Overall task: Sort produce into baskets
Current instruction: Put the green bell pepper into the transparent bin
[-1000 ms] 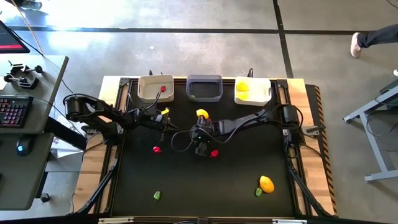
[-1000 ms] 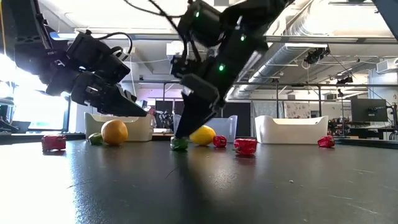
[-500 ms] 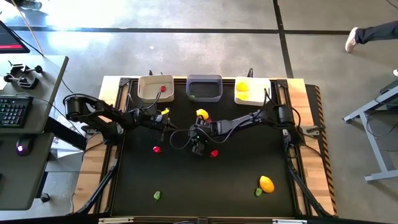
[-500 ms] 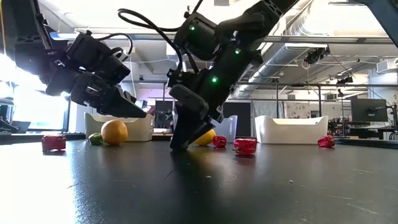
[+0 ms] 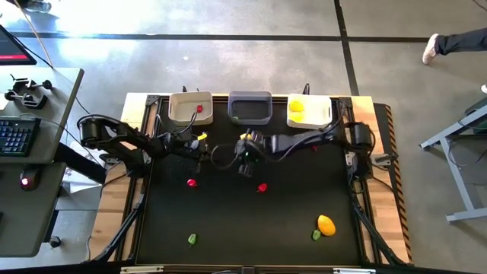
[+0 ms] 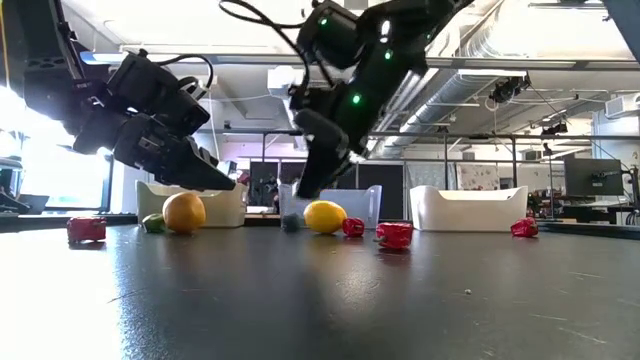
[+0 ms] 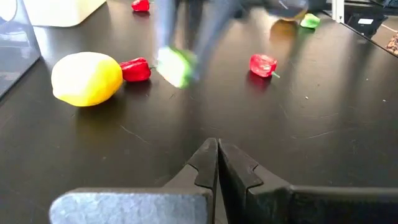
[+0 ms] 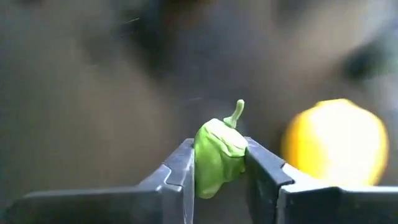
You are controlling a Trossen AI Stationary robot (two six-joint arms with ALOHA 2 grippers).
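Black table mat, most of it bare; produce scattered over it, 3 baskets lined along the far edge so both arms can reach them.

Cream-white basket on the left, 1 red piece inside. Dark grey basket in the middle, contents too dim to tell. White basket on the right, holding yellow pieces. Sorting looks to go by colour, so green likely belongs in the grey one.

Right arm reaches in from the right side, its gripper raised off the mat just before the grey basket. Jaws pinched on a green pepper, stem up, fruit squeezed between both fingers. Judged: pick done, carry toward a basket in hand.

Left gripper waits low over the mat on the left, jaws fully closed, nothing in them.

Lemon sits near the front right, a green piece touching it. Another lemon lies just beside the right gripper.

Small loose pieces: red mid-mat, red left of centre, green front left. Much still unsorted.
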